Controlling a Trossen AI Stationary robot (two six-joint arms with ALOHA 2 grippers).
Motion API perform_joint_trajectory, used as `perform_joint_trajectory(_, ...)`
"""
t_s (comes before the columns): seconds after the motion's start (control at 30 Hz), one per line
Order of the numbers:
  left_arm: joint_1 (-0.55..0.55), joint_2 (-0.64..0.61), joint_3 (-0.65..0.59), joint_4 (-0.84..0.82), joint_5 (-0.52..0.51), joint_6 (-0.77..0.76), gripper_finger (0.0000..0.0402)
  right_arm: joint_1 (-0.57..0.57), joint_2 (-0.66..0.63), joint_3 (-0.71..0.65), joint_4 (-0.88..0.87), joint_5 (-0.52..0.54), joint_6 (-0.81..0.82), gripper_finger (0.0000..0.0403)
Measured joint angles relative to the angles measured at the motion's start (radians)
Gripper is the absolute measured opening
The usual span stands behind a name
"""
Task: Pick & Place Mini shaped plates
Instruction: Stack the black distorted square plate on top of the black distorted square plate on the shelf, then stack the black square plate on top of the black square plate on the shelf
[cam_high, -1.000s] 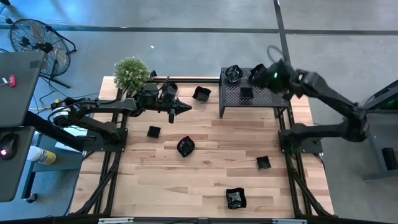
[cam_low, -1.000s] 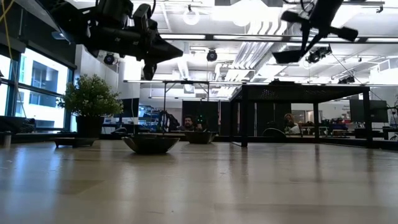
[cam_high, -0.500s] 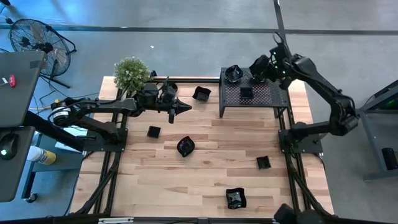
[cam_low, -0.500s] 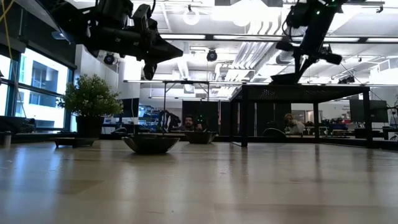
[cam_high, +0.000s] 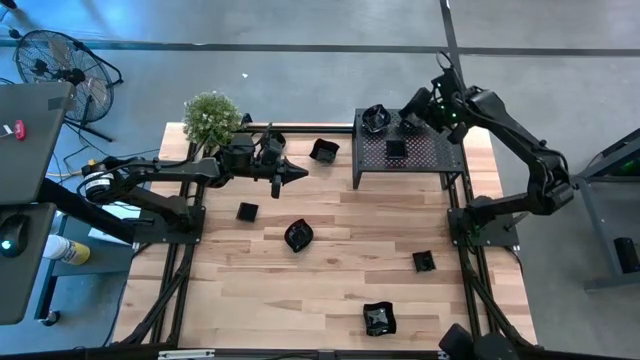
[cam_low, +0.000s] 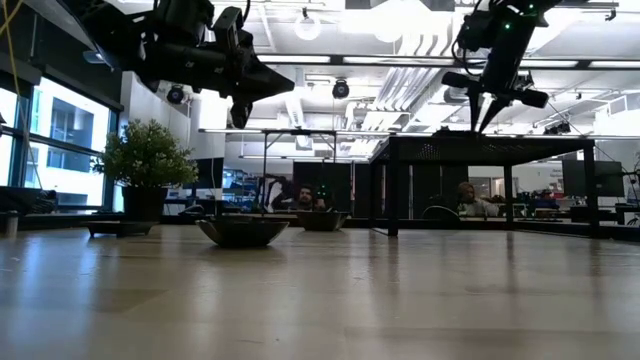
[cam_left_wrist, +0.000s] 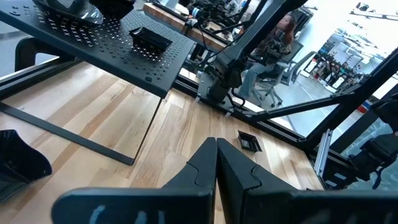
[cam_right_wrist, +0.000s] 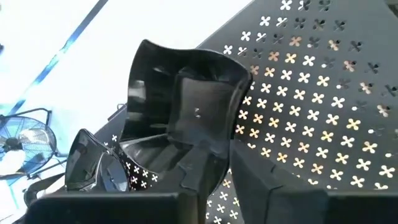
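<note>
**A:** Working outward from the right gripper (cam_high: 428, 100), what is nearest?

**B:** A wavy-edged plate (cam_right_wrist: 186, 106) sits between its fingers, on the perforated stand (cam_high: 430, 158). The fingers straddle it with a gap; whether they grip cannot be told. Just beside it are a pointed plate (cam_high: 376, 118) and a square plate (cam_high: 397, 149).

**A:** And farther off?

**B:** Five plates lie loose on the table (cam_high: 330, 270), the one at its near edge (cam_high: 379, 319) farthest away. The left gripper (cam_high: 292, 173) hangs over the table's far side, fingers closed together, empty.

**A:** Progress?

**B:** Seemingly three placed, five left. No readable writing shows.
</note>
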Motion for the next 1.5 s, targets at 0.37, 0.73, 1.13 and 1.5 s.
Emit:
perform_joint_trajectory(0.37, 0.0, 0.0, 0.0, -0.009, 0.003, 0.0, 0.0001, 0.006, -0.061, 0.0, 0.002, -0.036, -0.272, 0.009)
perform_joint_trajectory(0.73, 0.0, 0.0, 0.0, -0.034, 0.001, 0.0, 0.0001, 0.302, -0.283, -0.077, 0.182, 0.033, -0.693, 0.0014)
perform_joint_trajectory(1.13, 0.0, 0.0, 0.029, -0.244, -0.131, 0.042, 0.0001, 0.63, -0.475, -0.549, 1.016, -0.081, -0.656, 0.0012)
perform_joint_trajectory(1.5, 0.097, 0.0, 0.278, -0.695, -0.273, 0.007, 0.0001, 0.7, -0.508, -0.584, 1.015, -0.036, -0.7, 0.0005)
